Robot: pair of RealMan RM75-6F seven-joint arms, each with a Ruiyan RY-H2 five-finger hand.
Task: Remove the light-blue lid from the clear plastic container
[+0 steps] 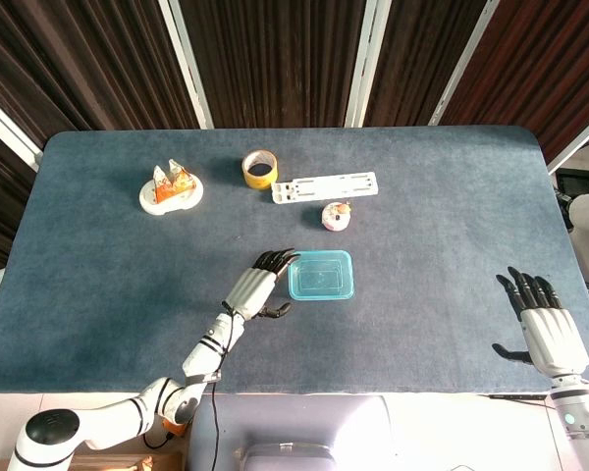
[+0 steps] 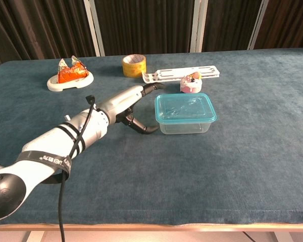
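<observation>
The clear plastic container stands near the table's middle with its light-blue lid seated on top. My left hand is just to the container's left, fingers spread and empty, the fingertips close to the lid's left edge and the thumb low beside the container wall; contact cannot be told. My right hand hovers far to the right near the front edge, fingers spread, holding nothing. It shows only in the head view.
Behind the container stand a small cake-shaped toy, a white slotted rack and a yellow tape roll. A white dish with orange food sits at the back left.
</observation>
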